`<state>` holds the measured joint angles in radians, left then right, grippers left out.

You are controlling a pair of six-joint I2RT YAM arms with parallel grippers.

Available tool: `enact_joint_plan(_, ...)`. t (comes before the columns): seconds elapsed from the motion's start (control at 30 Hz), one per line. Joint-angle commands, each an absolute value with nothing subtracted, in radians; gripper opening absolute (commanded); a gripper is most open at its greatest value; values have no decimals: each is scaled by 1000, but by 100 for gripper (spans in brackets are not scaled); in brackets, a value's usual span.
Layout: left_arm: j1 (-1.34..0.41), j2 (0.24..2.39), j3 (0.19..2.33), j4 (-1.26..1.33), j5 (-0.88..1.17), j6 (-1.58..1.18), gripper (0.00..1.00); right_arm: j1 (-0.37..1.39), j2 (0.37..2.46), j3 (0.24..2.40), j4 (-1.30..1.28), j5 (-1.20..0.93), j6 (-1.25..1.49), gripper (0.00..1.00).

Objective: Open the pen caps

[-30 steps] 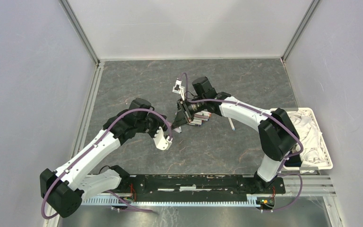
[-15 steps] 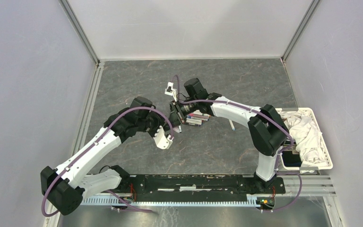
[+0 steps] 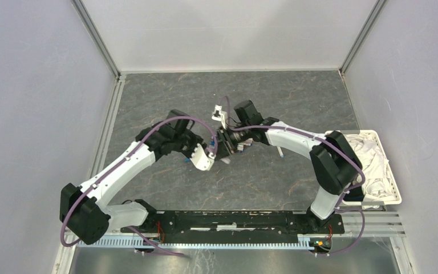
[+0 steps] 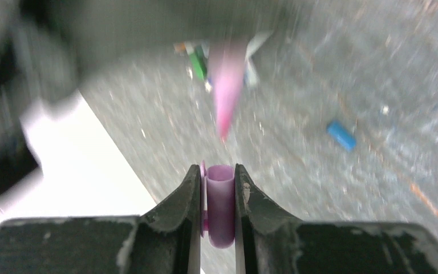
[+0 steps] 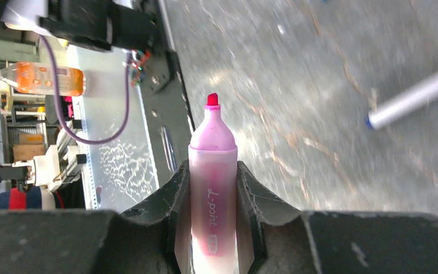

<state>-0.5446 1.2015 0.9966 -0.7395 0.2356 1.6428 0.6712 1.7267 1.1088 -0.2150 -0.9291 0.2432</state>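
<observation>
Grey marbled table [image 3: 296,103] between pale walls is seen from above, and a white basket [image 3: 398,194] with white cloth [image 3: 370,160] stands at its right edge. Near the middle, the left gripper [image 3: 211,152] and the right gripper [image 3: 224,146] are held almost tip to tip. A white pen [image 3: 279,152] lies just beside the right arm.

From the left wrist, the jaws are seen closed on a purple cap [image 4: 221,205]. Its long axis runs straight away from the wrist. Its open mouth is turned toward the blurred tip of a pink pen [image 4: 227,85]. A blue cap [image 4: 341,135] lies apart on the table.

From the right wrist, the jaws are seen clamped on the pink pen. The translucent barrel is marked "L-point". The bare reddish tip is pointed away from the wrist, along the fingers. The white pen is seen lying at the right, with a blue end.
</observation>
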Motion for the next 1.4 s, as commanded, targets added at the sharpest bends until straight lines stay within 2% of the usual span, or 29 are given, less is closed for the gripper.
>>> enact_joint_plan(0.0,-479,1212,1043,-754,132,1634,2,633,1671,1028,-306,-875,172,0)
enact_joint_plan(0.2,-477,1244,1024,-719,117,1536,2,546,1611,1038,-351,-798,143,0)
enact_joint_plan(0.33,-479,1343,1083,-772,129,1295,2,420,1553,1060,-402,-547,159,0)
enact_joint_plan(0.53,-476,1470,1074,-721,135,1068,2,326,1534,1074,-476,36,167,3)
enact_joint_plan(0.7,-449,1556,1028,-617,128,1003,2,276,1563,1031,-449,281,179,5)
enact_joint_plan(0.8,-424,1611,1027,-583,124,981,2,255,1595,1015,-421,300,190,6)
enact_joint_plan(1.1,-418,1669,974,-520,132,947,7,246,1687,955,-354,301,213,20)
enact_joint_plan(1.33,-417,1694,982,-534,162,930,22,244,1699,942,-346,269,212,34)
enact_joint_plan(1.37,-416,1692,988,-550,173,932,29,243,1695,943,-350,264,211,38)
